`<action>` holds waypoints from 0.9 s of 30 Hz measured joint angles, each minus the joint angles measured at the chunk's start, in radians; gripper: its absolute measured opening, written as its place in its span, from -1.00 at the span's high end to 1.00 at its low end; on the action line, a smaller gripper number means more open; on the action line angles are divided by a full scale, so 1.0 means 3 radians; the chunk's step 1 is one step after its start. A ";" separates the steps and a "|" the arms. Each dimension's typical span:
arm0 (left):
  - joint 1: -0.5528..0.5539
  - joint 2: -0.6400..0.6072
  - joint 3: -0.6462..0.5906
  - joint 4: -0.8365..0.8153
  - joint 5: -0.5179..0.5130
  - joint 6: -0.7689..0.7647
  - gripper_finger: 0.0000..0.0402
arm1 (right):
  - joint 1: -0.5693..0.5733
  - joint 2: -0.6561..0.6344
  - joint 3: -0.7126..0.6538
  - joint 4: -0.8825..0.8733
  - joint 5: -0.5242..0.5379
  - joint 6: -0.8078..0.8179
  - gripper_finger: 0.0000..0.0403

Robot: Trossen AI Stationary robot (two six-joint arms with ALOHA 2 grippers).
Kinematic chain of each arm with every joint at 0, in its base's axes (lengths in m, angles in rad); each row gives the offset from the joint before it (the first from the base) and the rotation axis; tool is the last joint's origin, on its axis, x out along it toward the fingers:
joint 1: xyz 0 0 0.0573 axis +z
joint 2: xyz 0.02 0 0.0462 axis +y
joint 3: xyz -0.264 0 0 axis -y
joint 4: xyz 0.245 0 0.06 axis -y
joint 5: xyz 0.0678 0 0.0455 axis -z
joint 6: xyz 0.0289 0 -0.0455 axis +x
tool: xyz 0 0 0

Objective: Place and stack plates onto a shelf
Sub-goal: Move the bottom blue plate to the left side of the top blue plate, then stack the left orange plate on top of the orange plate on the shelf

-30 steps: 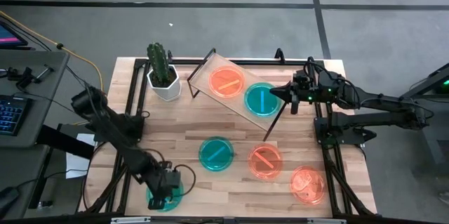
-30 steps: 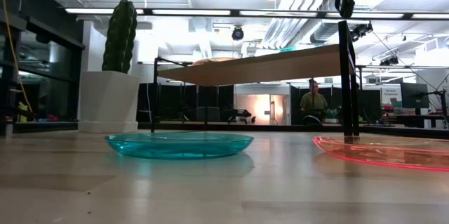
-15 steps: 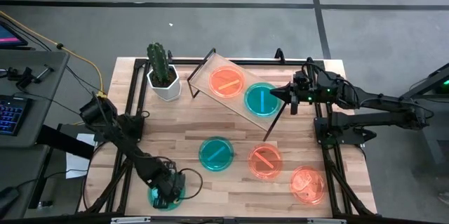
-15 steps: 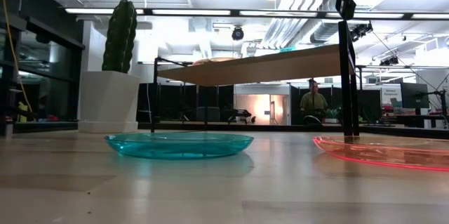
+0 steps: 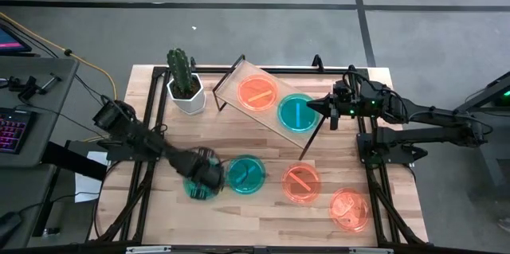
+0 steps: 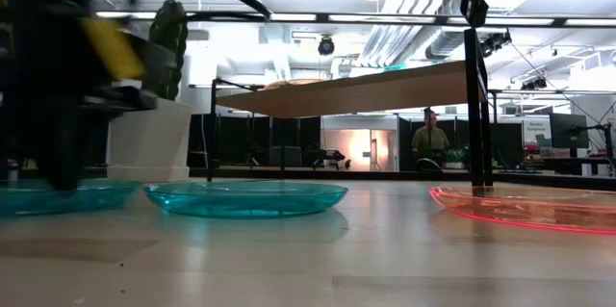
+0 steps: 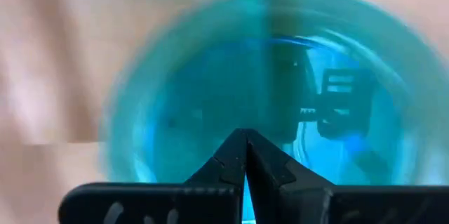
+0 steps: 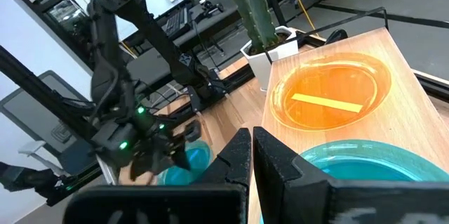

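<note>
My left pincer [image 5: 204,181], closed and pressing inside a teal plate [image 5: 197,185], slides it towards the middle teal plate; next, leave it beside that plate and rise away.

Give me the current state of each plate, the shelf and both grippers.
Left gripper: shut and empty, tips inside a teal plate, low beside the middle teal plate.
Right gripper: shut, at the shelf's teal plate.
Shelf: upright, holding two plates.
Shelf orange plate: flat on shelf.
Shelf teal plate: flat on shelf.
Middle teal plate: flat on table.
Two orange plates: flat on table, unstacked.
</note>
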 joint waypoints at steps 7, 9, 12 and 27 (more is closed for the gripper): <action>0.0365 -0.0324 0.0001 -0.0189 0.0057 0.0177 1.00 | 0.0000 -0.0021 0.0000 0.0000 -0.0066 -0.0018 1.00; 0.0429 -0.0502 0.0001 -0.0242 0.0060 0.0174 1.00 | 0.0000 -0.0044 0.0000 0.0004 -0.0067 -0.0071 1.00; 0.0515 -0.0842 0.0001 -0.0301 0.0071 0.0109 1.00 | -0.0001 -0.0092 0.0000 0.0003 -0.0067 -0.0081 1.00; 0.1363 -0.2011 0.0008 0.0898 -0.0391 0.0041 1.00 | 0.0000 -0.0130 0.0000 0.0026 -0.0067 -0.0061 1.00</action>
